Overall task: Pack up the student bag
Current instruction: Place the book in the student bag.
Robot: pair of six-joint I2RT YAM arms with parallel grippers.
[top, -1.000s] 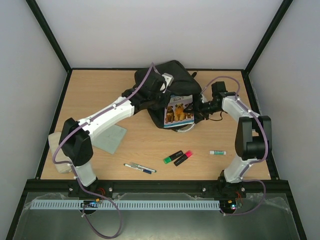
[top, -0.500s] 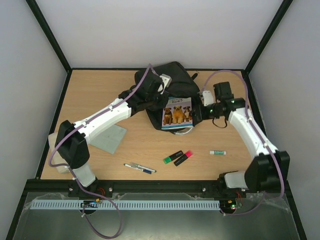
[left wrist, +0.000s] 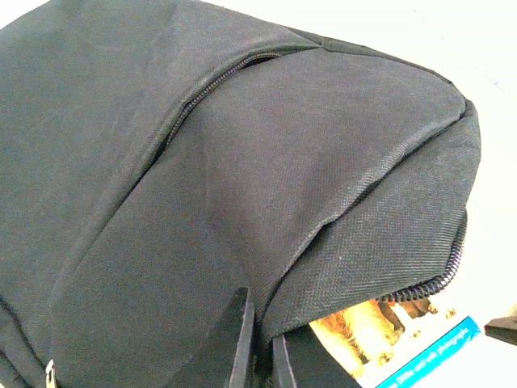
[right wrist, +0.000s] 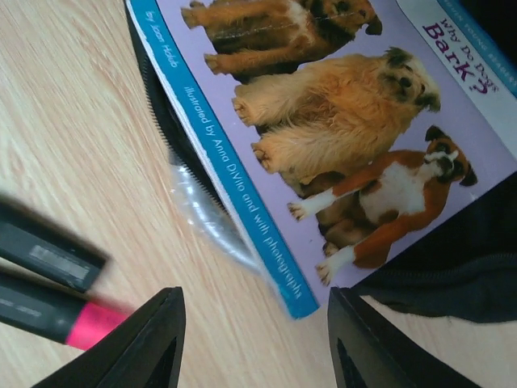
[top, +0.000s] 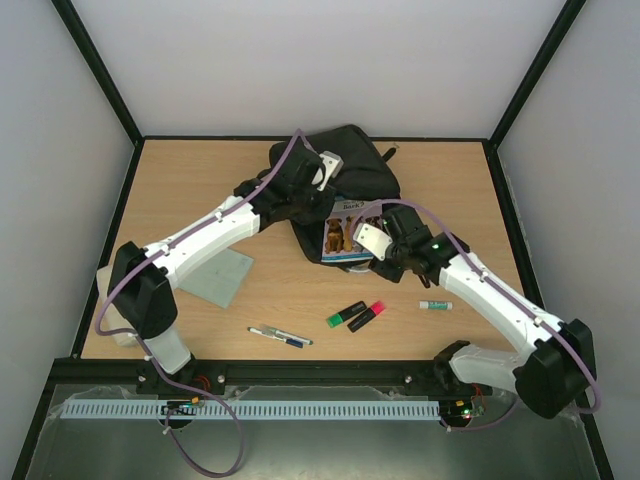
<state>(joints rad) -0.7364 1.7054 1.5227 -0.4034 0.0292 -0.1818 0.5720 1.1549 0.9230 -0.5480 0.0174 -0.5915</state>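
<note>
Bag (top: 352, 160): far middle of the desk (top: 190, 190), mouth facing near.
Book (right wrist: 339, 137): half inside the mouth, near corner sticking out.
Left fingers (left wrist: 239, 339): pressed together, pinching the bag's flap.
Right fingers (right wrist: 153, 339): spread, empty, above the book's near corner.
Tip: hold the flap high and push the book's near edge in flat.

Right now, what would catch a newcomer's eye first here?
A dog picture book sticks half out of the black student bag at the far middle of the table. The left hand pinches the bag's fabric; the right hand hovers open by the book's corner.
</note>
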